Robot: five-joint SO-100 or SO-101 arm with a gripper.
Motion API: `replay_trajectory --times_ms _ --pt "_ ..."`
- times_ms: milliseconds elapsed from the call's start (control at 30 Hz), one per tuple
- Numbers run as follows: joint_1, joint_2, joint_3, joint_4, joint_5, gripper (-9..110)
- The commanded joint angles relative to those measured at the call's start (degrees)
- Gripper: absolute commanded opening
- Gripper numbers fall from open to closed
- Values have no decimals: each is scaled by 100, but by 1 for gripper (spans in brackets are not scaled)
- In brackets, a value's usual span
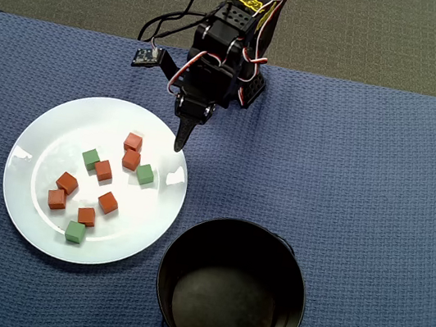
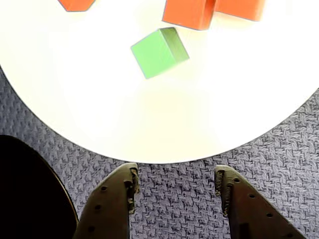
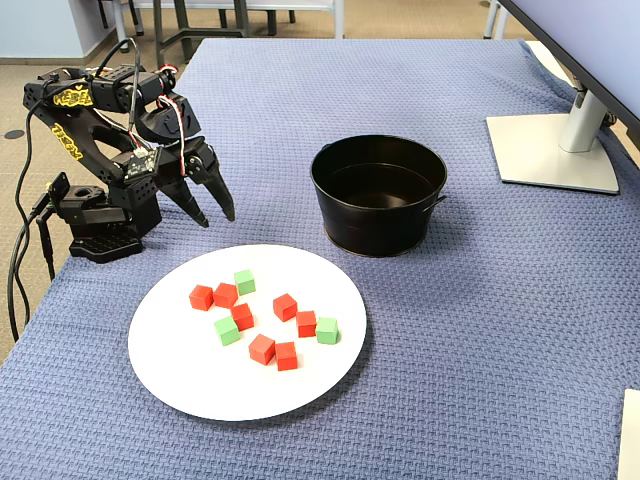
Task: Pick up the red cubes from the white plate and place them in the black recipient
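Note:
Several small red cubes lie scattered on the white plate, mixed with three green cubes. In the fixed view the red cubes sit mid-plate. The black recipient stands empty beside the plate, also seen as the black recipient in the fixed view. My gripper hovers over the cloth just off the plate's rim. In the wrist view the gripper is open and holds nothing. Ahead of it are the plate, a green cube and red cubes.
Blue woven cloth covers the table. The arm's base stands at the table's left edge in the fixed view. A monitor stand sits at the far right. The pot's dark wall fills the wrist view's lower left.

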Motion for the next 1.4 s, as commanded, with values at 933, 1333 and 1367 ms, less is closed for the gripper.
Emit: replay_trajectory --times_ms 933,1333,1367 --pt "2065 -2725 -1011 -949 -1556 12" --pt "1978 -3568 -1099 -1450 -1749 13" --pt "1951 -3586 -1116 -1459 -1714 13"
